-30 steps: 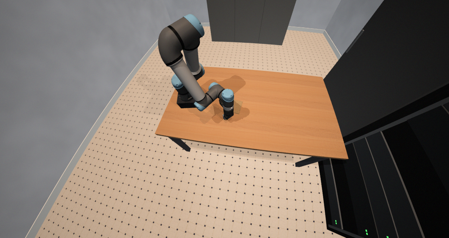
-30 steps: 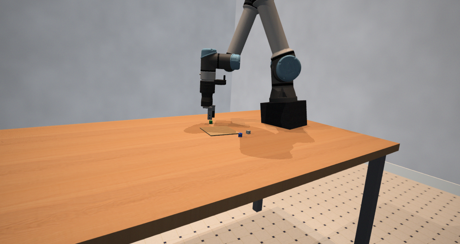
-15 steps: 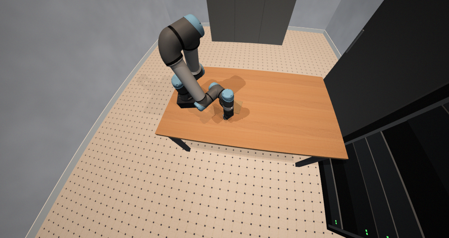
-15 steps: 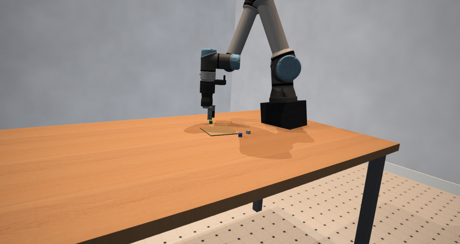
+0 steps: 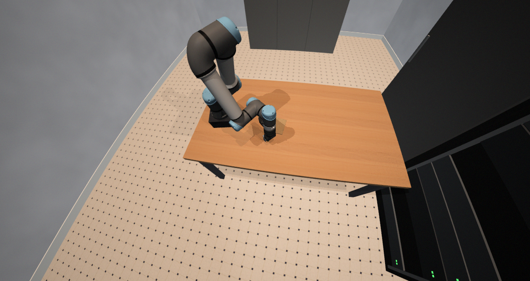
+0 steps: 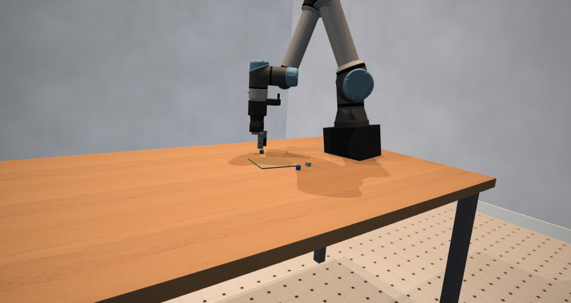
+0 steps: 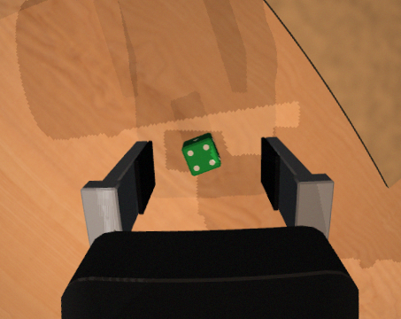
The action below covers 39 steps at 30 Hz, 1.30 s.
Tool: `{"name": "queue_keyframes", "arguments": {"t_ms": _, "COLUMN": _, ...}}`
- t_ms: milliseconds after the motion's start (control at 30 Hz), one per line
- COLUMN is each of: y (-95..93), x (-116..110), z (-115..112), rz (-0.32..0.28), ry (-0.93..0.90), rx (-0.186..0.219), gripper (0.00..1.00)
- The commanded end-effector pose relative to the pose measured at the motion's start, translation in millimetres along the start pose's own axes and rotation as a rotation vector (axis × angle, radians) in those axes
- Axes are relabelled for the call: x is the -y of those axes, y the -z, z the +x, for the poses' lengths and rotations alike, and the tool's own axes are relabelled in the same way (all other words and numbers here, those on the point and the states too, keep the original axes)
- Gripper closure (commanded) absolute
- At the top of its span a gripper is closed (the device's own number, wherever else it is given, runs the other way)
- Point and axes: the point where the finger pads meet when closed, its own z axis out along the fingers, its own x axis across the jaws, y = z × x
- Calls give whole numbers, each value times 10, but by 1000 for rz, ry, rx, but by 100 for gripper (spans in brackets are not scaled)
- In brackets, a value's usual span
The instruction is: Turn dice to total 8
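A green die [image 7: 202, 154] lies flat on the bare table with four pips up, off the mat. My gripper [image 7: 207, 161] is open and hangs straight above it, one finger on each side, touching nothing. In the exterior view the gripper [image 6: 261, 142] stands just over the green die [image 6: 261, 151], which sits by the far corner of the thin brown mat [image 6: 271, 161]. A blue die [image 6: 297, 167] and a white die [image 6: 308, 163] lie on the table beside the mat's right corner, off it. The mat's corner shows at the wrist view's upper right [image 7: 354, 48].
The arm's black base block [image 6: 351, 141] stands on the table behind the mat. In the top view the arm [image 5: 237, 109] hides the dice. A dark cabinet [image 5: 296, 16] and black racks [image 5: 463, 131] stand off the table.
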Motion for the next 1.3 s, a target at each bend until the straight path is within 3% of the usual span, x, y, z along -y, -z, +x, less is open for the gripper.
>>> {"name": "queue_keyframes", "arguments": {"t_ms": 0, "y": 3, "x": -4, "z": 1, "rz": -1, "ry": 0, "rx": 0, "gripper": 0}}
{"name": "queue_keyframes", "arguments": {"t_ms": 400, "y": 3, "x": 43, "z": 29, "rz": -1, "ry": 0, "rx": 0, "gripper": 0}}
{"name": "queue_keyframes", "arguments": {"t_ms": 800, "y": 3, "x": 324, "z": 200, "rz": -1, "ry": 0, "rx": 0, "gripper": 0}}
{"name": "queue_keyframes", "arguments": {"t_ms": 1267, "y": 2, "x": 1018, "z": 621, "rz": -1, "ry": 0, "rx": 0, "gripper": 0}}
